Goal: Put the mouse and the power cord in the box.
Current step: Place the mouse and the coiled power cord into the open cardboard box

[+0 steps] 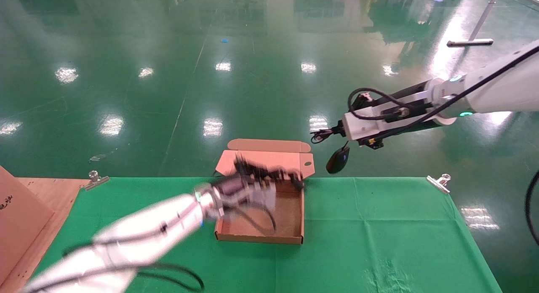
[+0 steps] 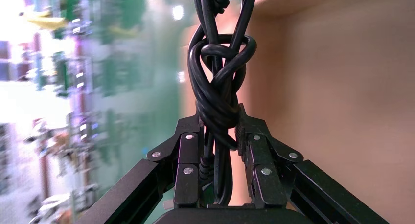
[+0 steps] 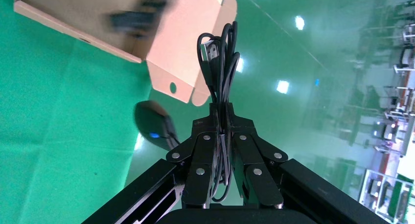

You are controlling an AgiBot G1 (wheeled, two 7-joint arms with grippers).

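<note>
1. Left gripper (image 2: 218, 158) was clamped on the knotted power cord (image 2: 218, 82), held above the far side of the open box (image 1: 290, 217) on the green cloth (image 1: 379, 225).
2. Right gripper (image 3: 222, 136) pinched the bundled wire of the mouse (image 1: 337, 160), which dangled just beyond the box lid, off the table edge.

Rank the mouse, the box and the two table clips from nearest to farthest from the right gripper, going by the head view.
1. mouse, dangling just below the right gripper
2. box, to the lower left of the right gripper
3. right clip, table's right corner
4. left clip, far left
</note>
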